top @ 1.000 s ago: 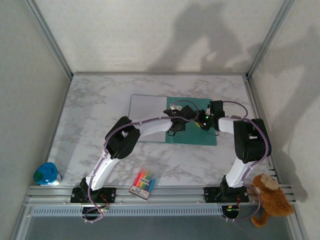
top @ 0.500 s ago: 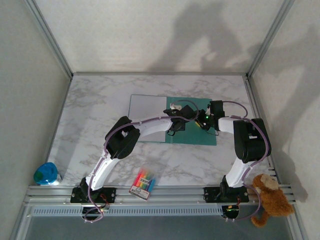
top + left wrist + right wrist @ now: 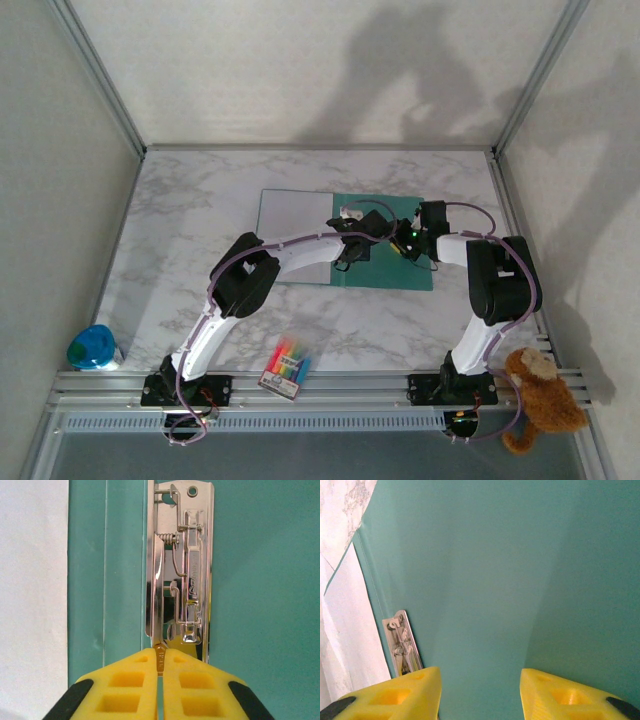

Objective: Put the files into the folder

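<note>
1. The left gripper has its yellow fingers pressed together, with the tips at the near end of the metal clip. I cannot tell whether they pinch it.
2. The folder lies open and flat beneath this gripper.
3. The files lie flat to its left, beside the spine.
4. The right gripper stands partly open over bare folder card and holds nothing. The clip is just beyond its left finger.

Left hand clenched, right hand parted.
</note>
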Controlling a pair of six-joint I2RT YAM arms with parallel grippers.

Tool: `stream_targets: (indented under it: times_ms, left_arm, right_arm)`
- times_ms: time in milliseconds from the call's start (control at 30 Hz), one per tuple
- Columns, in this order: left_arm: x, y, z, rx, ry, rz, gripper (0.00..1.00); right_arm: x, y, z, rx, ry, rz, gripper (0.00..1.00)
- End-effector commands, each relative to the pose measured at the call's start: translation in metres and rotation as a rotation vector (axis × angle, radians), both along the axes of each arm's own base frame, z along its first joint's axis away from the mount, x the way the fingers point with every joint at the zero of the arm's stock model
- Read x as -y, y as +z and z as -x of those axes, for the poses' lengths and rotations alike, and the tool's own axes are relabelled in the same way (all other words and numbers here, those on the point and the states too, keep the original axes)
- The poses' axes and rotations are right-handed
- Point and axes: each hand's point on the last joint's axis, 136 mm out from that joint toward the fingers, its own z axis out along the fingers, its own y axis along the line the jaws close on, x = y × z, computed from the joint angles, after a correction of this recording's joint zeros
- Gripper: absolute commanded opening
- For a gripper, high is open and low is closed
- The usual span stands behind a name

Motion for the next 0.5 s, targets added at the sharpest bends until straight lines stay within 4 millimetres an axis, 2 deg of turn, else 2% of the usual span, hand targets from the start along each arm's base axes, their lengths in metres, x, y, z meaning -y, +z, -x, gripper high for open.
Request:
stream_targets:
  times_ms: [0, 133, 467]
  left_arm:
    - [-0.001, -0.018, 0.004, -0.041, 0.003, -0.001, 0.08]
    - [-0.002, -0.03, 0.009, -0.062, 0.0, 0.007, 0.07]
    - [0.004, -0.04, 0.017, -0.098, -0.023, 0.079, 0.03]
  right_arm:
    - [-0.004, -0.013, 0.004, -0.051, 0.005, -0.019, 0.46]
    - [-0.005, -0.015, 0.007, -0.06, 0.009, -0.016, 0.46]
    - [-0.015, -0.021, 0.014, -0.094, 0.041, -0.007, 0.44]
